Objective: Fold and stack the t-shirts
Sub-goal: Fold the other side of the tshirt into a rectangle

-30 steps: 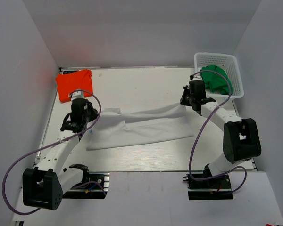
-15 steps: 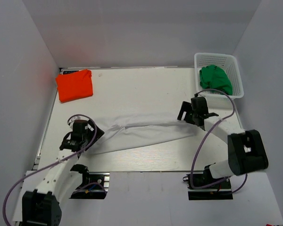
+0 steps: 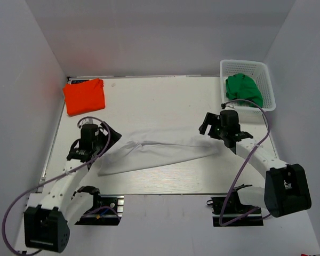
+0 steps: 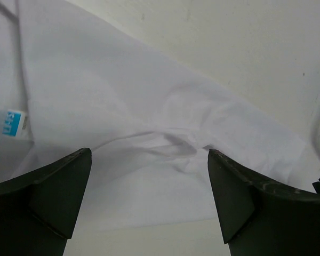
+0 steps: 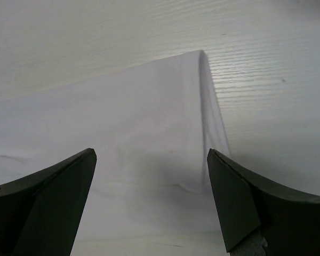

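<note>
At table centre: white t-shirt (image 3: 160,154) lies in long folded band, between left gripper (image 4: 149,202) and right gripper (image 5: 152,205), both spread wide, holding nothing. Step: folding white shirt; next, regrasp ends, fold crosswise. Orange t-shirt (image 3: 84,96) folded, far-left corner.

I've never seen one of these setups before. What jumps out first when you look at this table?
A long white t-shirt lies stretched across the middle of the table, with the left gripper at one end and the right gripper at the other, both open above it. A bright orange t-shirt sits folded at the far left corner. At the far right, a green t-shirt is bunched in a white basket.
</note>
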`<act>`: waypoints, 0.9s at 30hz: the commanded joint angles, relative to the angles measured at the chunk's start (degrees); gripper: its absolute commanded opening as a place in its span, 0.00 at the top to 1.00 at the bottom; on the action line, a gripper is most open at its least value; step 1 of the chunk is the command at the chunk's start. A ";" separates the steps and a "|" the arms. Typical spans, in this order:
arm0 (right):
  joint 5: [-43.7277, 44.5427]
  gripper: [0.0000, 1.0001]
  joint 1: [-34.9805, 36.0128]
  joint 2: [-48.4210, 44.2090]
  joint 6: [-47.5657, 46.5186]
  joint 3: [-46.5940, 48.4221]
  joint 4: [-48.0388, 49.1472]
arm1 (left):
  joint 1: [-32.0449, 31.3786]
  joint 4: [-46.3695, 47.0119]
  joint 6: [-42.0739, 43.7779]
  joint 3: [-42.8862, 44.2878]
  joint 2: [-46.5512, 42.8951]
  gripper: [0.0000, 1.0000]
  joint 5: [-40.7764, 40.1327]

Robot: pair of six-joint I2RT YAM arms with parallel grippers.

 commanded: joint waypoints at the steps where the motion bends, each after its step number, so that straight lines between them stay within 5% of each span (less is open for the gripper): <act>1: -6.96 0.10 1.46 1.74 -1.35 1.38 5.11 | -0.51 7.96 6.55 3.81 8.66 0.00 2.42; 9: -7.24 0.10 2.78 5.26 -0.38 0.23 7.05 | -2.45 15.79 9.73 3.91 19.61 0.00 11.99; 15: -7.77 0.10 2.87 5.71 -0.03 0.23 7.05 | -5.17 15.46 9.73 -3.56 15.83 0.00 11.22; 27: -6.01 0.10 2.95 1.92 -0.64 -1.53 7.23 | -10.62 9.29 11.22 -6.20 3.00 0.00 28.42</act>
